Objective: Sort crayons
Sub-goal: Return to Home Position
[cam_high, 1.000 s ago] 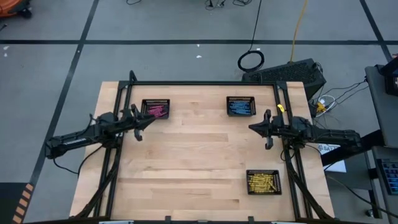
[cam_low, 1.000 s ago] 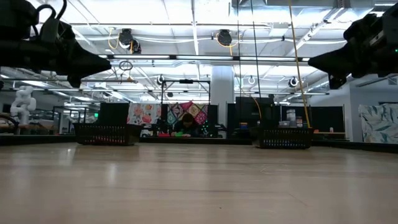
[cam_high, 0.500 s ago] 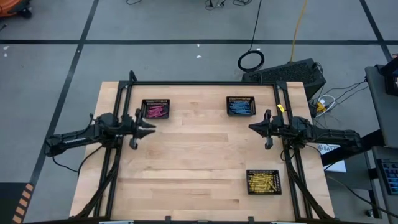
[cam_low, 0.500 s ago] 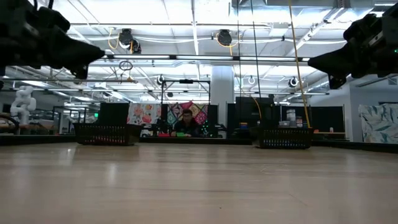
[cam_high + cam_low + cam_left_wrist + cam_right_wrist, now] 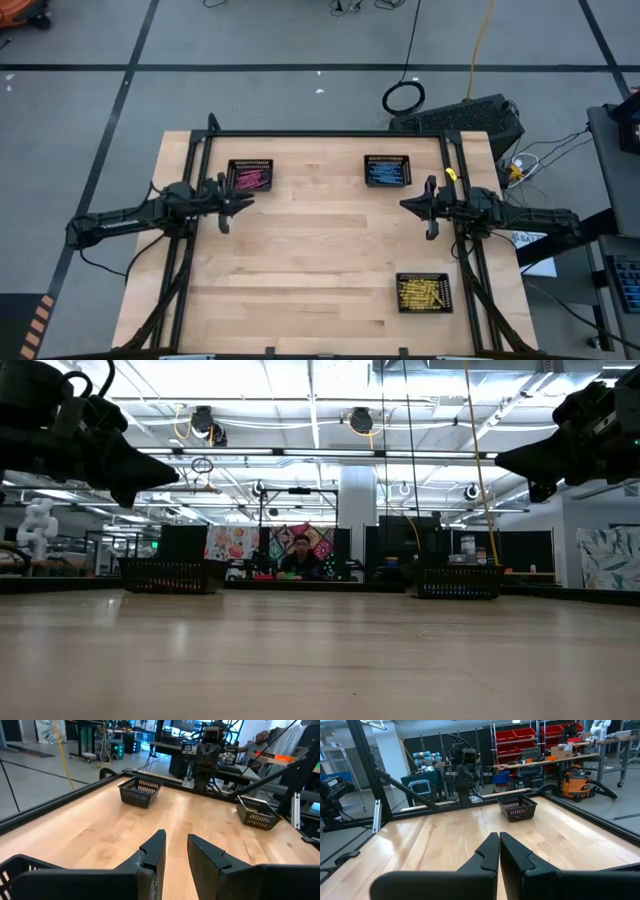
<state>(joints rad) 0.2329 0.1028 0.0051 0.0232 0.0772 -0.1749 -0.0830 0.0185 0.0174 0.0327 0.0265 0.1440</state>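
I log pink crayons (image 5: 250, 178), blue crayons (image 5: 386, 173) and yellow crayons (image 5: 423, 293), each lot in its own mesh basket (image 5: 250, 162) on the desk (image 5: 320, 250): light, stiff, brittle sticks, I judge, best pinched mid-length; left pincer (image 5: 245, 199) slightly spread, right pincer (image 5: 406, 206) pressed together, both empty.

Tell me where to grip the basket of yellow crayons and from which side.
Probably best: take the basket by the long wall nearest the right tool, coming straight down from above, one finger inside, one outside. It sits flat and open-topped, its thin upright wall suits a pinch, and the yellow crayons lie low inside. The shut tool must open first.
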